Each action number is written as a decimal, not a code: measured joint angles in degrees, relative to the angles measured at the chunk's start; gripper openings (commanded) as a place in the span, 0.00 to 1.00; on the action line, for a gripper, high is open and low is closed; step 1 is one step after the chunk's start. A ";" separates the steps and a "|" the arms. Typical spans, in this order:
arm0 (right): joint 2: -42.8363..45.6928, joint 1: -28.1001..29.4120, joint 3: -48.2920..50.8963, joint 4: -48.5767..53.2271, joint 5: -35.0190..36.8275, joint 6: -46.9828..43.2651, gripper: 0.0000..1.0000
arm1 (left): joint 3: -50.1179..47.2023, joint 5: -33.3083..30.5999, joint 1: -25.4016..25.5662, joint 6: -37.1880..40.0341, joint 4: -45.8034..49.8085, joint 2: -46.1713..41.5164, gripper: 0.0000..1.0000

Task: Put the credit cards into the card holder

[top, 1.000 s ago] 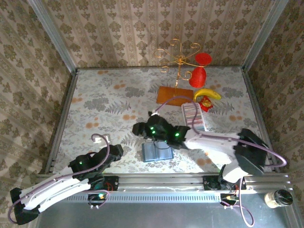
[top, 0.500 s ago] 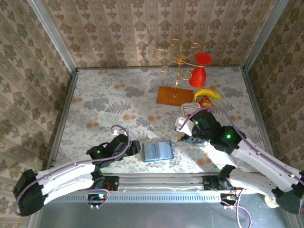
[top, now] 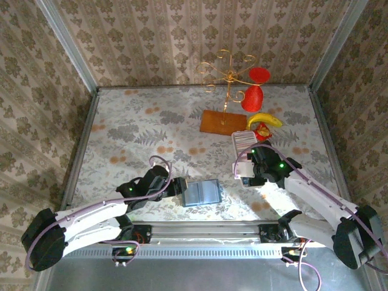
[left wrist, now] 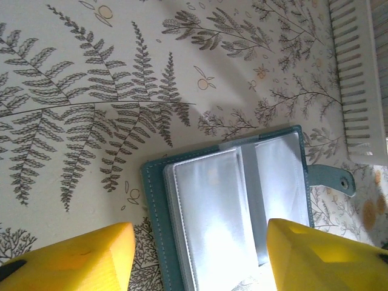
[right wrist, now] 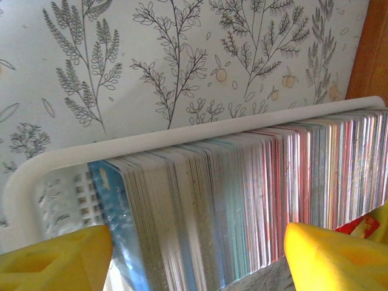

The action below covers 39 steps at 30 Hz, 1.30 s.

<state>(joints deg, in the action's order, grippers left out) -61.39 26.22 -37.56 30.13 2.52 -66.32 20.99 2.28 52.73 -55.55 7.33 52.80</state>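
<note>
The card holder (top: 202, 192) lies open on the table near the front edge, teal-blue with clear sleeves (left wrist: 236, 206) and a tab at its right. My left gripper (top: 179, 187) hovers over its left side, open, its yellow fingers (left wrist: 91, 254) standing on either side of the left sleeve page with nothing held. The credit cards (right wrist: 242, 200) stand packed on edge in a long white tray (right wrist: 182, 138), a blue one at the near end. My right gripper (top: 244, 167) is open just above that stack (top: 245, 143), spanning several cards without holding any.
An orange-brown board (top: 222, 122) lies behind the tray, with a gold wire stand (top: 228, 76) on it. Red objects (top: 252, 97) and a banana (top: 264, 119) sit at the back right. Patterned walls close the table's sides and back.
My right arm left the card holder and swung back right to the tray of cards. My left arm reached forward and right to the holder. Both jaws opened wider.
</note>
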 measured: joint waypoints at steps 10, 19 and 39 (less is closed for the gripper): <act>-1.57 -0.26 3.34 -2.75 0.09 -3.19 0.78 | 0.00 1.53 -0.33 0.17 -0.70 0.24 0.59; -6.34 -0.57 3.43 -6.82 2.19 -4.96 0.69 | 0.00 2.49 -0.33 0.15 -1.79 1.88 0.56; -2.91 -0.57 3.23 -3.67 3.26 -7.32 0.31 | 0.00 3.13 0.68 0.09 -4.20 3.96 0.43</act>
<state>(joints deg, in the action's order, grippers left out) -64.29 25.65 -34.33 26.46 5.78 -73.65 20.99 5.41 53.41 -55.46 3.14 56.75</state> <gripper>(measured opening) 0.335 0.442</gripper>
